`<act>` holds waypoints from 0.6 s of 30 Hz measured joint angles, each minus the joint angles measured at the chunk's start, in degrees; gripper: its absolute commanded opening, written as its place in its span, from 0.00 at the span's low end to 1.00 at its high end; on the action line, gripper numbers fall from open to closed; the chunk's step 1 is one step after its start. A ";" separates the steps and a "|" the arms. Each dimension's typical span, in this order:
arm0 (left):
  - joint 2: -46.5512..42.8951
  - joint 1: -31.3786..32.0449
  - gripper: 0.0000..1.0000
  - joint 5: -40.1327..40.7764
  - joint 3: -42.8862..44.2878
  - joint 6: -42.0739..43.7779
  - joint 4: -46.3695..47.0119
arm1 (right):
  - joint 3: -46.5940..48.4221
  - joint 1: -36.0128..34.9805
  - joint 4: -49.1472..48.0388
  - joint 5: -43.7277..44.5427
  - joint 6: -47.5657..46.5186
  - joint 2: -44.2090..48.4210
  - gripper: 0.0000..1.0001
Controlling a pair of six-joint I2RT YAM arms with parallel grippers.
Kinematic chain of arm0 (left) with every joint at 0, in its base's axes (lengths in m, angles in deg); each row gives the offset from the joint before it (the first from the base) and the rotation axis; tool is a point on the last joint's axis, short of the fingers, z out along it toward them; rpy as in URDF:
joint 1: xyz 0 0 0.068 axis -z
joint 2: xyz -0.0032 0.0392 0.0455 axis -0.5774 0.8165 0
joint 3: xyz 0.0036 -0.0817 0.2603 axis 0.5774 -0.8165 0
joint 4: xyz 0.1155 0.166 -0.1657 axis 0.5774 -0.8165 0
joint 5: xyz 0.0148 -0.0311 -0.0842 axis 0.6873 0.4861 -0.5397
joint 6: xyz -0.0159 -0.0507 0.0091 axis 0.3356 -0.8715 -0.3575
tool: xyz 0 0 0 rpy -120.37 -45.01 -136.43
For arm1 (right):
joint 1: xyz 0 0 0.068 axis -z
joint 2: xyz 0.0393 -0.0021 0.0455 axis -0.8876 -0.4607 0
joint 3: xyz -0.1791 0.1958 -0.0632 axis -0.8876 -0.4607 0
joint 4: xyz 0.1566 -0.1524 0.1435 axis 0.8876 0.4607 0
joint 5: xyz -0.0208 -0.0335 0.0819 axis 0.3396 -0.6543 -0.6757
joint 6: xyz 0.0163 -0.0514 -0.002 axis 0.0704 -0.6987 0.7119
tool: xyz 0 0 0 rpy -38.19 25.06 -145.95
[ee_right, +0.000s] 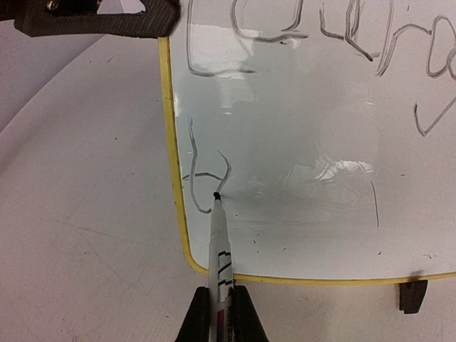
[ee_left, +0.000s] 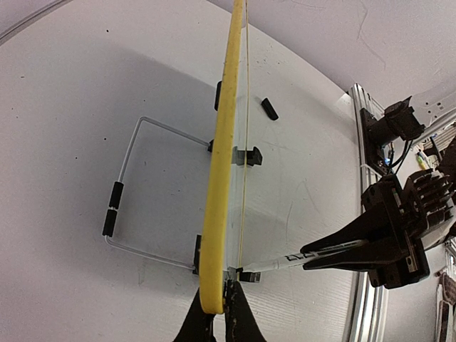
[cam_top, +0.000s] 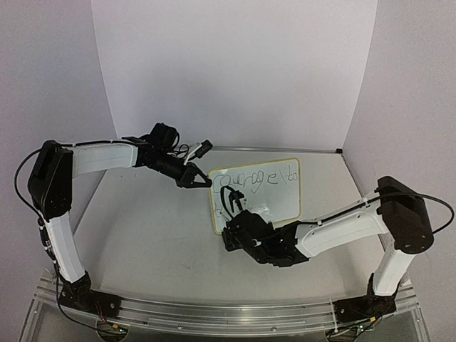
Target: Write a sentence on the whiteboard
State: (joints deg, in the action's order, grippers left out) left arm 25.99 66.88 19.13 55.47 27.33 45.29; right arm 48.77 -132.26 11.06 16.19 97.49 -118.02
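cursive sentence [cam_top: 251,179] reading roughly "courage to" on the whiteboard [cam_top: 281,206], a "t" on the line below, marker [ee_right: 219,256] print unreadable

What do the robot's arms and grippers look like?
The left arm and right arm have white links between bulky black joints, with a thin black cable looping past each elbow. The left gripper and right gripper are black, with two tapering fingers each.

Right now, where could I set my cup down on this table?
Widest bare table: front left, between the left arm and the whiteboard. Smaller patch: right of the board. Crowded along the board's left edge, where left gripper, right gripper and marker work.
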 measured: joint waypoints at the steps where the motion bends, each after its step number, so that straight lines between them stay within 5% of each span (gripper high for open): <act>1: 0.00 0.00 0.00 0.00 0.00 0.00 0.00 | -0.08 0.00 -0.20 0.00 0.00 0.00 0.00; 18: -0.02 0.00 0.00 0.00 0.00 0.03 0.00 | -1.31 -0.04 -3.48 0.78 -0.22 0.00 0.00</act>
State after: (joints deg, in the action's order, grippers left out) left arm 25.97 66.88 19.13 55.47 27.36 45.29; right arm 47.46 -132.30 7.58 16.96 97.27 -118.02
